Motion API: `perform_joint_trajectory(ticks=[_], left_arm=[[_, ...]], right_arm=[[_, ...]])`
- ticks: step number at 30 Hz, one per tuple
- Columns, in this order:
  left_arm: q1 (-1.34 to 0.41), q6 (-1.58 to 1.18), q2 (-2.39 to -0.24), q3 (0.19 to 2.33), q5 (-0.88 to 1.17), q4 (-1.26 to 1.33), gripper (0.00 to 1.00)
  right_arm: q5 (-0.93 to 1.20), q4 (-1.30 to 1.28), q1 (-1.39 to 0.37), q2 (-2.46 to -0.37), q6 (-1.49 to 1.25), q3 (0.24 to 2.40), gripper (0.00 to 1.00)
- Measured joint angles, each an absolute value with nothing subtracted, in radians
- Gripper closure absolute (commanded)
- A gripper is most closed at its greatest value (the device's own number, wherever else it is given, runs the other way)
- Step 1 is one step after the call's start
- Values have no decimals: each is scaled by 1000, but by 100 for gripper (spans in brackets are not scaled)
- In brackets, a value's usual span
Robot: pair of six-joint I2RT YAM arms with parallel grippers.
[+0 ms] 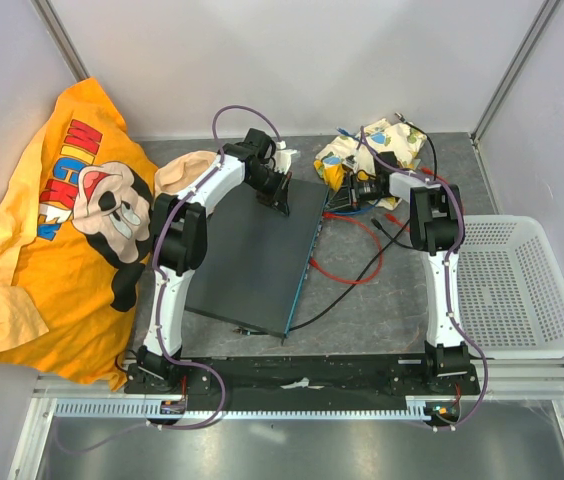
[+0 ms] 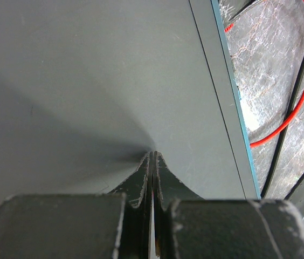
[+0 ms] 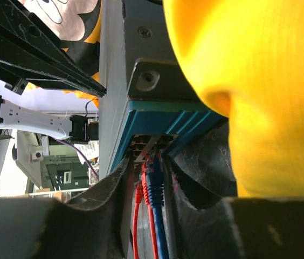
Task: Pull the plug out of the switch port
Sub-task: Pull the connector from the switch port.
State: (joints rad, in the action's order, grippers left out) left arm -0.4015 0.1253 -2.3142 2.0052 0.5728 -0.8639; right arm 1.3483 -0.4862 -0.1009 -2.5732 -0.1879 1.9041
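The switch (image 1: 252, 255) is a flat dark grey box in mid-table with a teal edge (image 1: 307, 265) facing right. My left gripper (image 1: 280, 200) is shut and empty, its tips (image 2: 152, 155) pressed on the switch's top (image 2: 87, 81) near the far corner. My right gripper (image 1: 344, 195) is at the far end of the teal edge (image 3: 157, 116). Its fingers (image 3: 147, 161) close round a blue plug (image 3: 156, 183) and a red plug (image 3: 145, 181) that sit in the sockets. Another red plug (image 3: 138, 193) lies beside them.
Red (image 1: 357, 270) and black (image 1: 347, 295) cables loop on the table right of the switch. A yellow patterned cloth (image 1: 367, 148) lies behind the right gripper. An orange Mickey shirt (image 1: 62, 230) is at left, a white basket (image 1: 517, 285) at right.
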Motion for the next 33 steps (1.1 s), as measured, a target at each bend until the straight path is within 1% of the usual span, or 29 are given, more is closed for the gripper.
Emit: perform_joint_trajectory(ticks=[8,12,15,16,18,19,24,33], left_arm=[[-407,132,-2307,1997,561,-861,98],[-410,135,-2304,1995,553,-862,98],[-411,137,-2303,1995,551,-862,98],[-412,137,-2303,1995,551,-862,98],[-412,138,-2303,1995,551,-862,98],[-412,139,-2303,1995,550,-862,98],[-413,140,-2303,1995,550,-862,98],[-414,140,-2303,1995,550,-862,98]], right_arm=[[1335,-486,-102,-2573,-187,1904,75],[1335,-486,-102,-2573,-187,1904,76],[1332,-487,-102,-2573,-189,1904,85],[1328,-487,-102,-2573,-193,1904,90],[1324,-490,-101,-2574,-199,1904,95],[1322,-490,-101,-2574,-203,1904,100],[1306,-502,-101,-2574,-209,1906,100],[1225,-608,-107,-2561,-165,1939,100]])
